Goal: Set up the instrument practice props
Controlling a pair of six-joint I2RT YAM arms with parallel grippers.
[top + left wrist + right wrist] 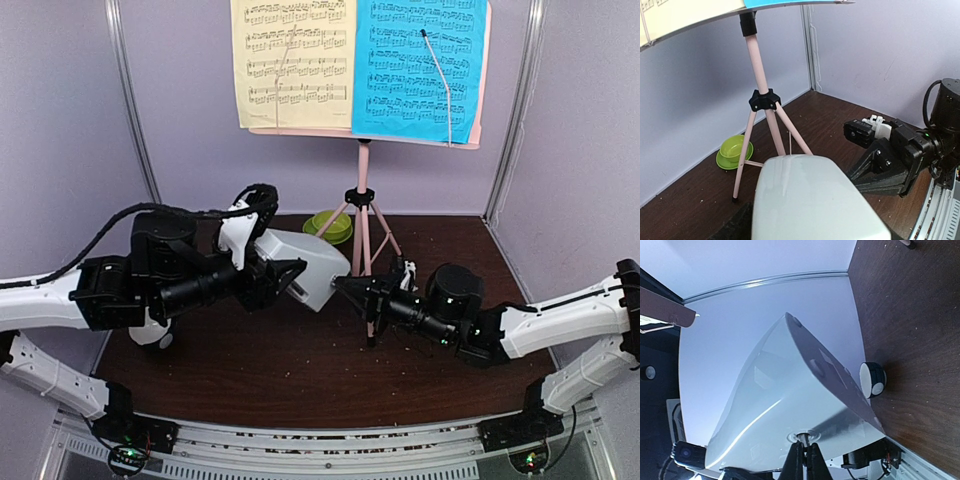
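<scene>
The white-grey pyramid metronome [308, 262] hangs above the brown table [250, 370], tipped on its side, just in front of the pink music stand [364, 215]. The left gripper [288, 279] clamps 1 end of it. The right gripper [347, 286] is closed, its tips at a small metal stud [802, 436] on the metronome's cover. The stand carries 1 yellow page [293, 62] and 1 blue page [415, 65]. A green bowl [330, 226] sits behind its legs.

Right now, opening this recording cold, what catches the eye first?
The white-grey metronome, held off the table at centre between the left pincer and the right pincer, which pinches a small pin on it. Behind it stands the pink music stand, carrying a yellow page and a blue page side by side.
</scene>
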